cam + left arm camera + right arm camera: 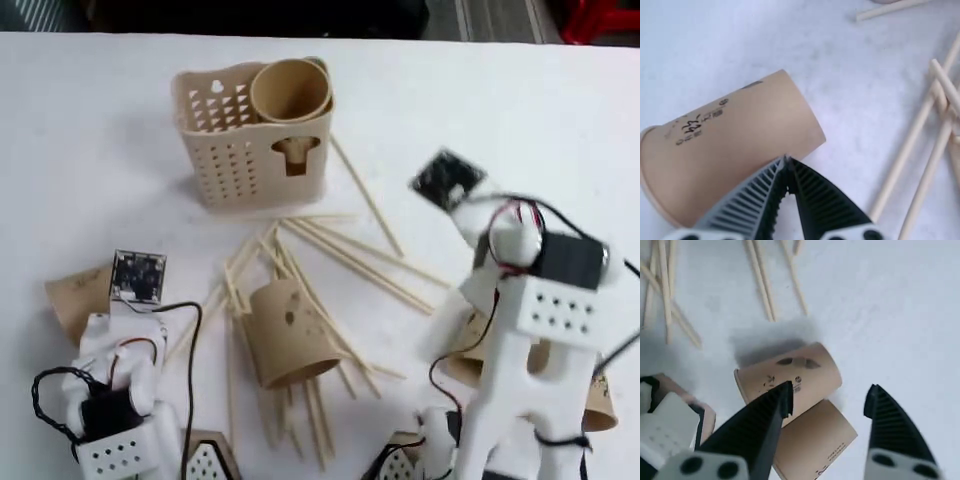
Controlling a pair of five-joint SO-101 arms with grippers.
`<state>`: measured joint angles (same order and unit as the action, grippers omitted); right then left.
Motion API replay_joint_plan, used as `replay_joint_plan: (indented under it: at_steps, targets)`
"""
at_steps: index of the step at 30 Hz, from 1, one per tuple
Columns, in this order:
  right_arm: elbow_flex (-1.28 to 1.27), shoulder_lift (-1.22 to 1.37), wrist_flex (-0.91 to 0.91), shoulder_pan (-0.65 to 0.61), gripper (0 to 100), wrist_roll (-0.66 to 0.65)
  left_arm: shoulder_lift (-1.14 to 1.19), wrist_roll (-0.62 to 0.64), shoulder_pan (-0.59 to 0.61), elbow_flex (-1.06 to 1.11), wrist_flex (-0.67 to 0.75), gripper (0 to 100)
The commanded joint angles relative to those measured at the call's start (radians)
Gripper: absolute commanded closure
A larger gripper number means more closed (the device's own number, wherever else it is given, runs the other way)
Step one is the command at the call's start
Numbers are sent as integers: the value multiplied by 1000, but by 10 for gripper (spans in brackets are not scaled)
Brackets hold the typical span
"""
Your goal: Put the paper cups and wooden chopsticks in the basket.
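A perforated beige basket (235, 150) stands at the back of the table with one paper cup (290, 90) upright inside it. Wooden chopsticks (330, 250) lie scattered in front of it, around a cup on its side (285, 335). My left gripper (787, 164) is shut with nothing in it, its tips just above a tan cup (730, 145) lying on its side; that cup (75, 295) is at the left edge. My right gripper (829, 392) hangs open above two cups lying side by side, one (795, 372) partly between the fingers, the other (815, 440) closer in.
Loose chopsticks (920, 150) lie beside the left cup, and more chopsticks (760, 280) lie beyond the right-hand cups. The right arm's white body (530, 320) stands over the cups at the front right (465, 350). Bare table lies to the left of the basket.
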<state>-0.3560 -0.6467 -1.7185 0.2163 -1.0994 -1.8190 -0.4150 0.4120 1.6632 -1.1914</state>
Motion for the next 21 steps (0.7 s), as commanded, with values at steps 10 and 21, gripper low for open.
replay_joint_plan:
  at_steps: [10,21]
  targets:
    - [-430,-297,110,232,705,-310,-8,-5,7,-5,21,973]
    - [-698,-417,255,338,705,-436,-8,-5,7,-5,21,973]
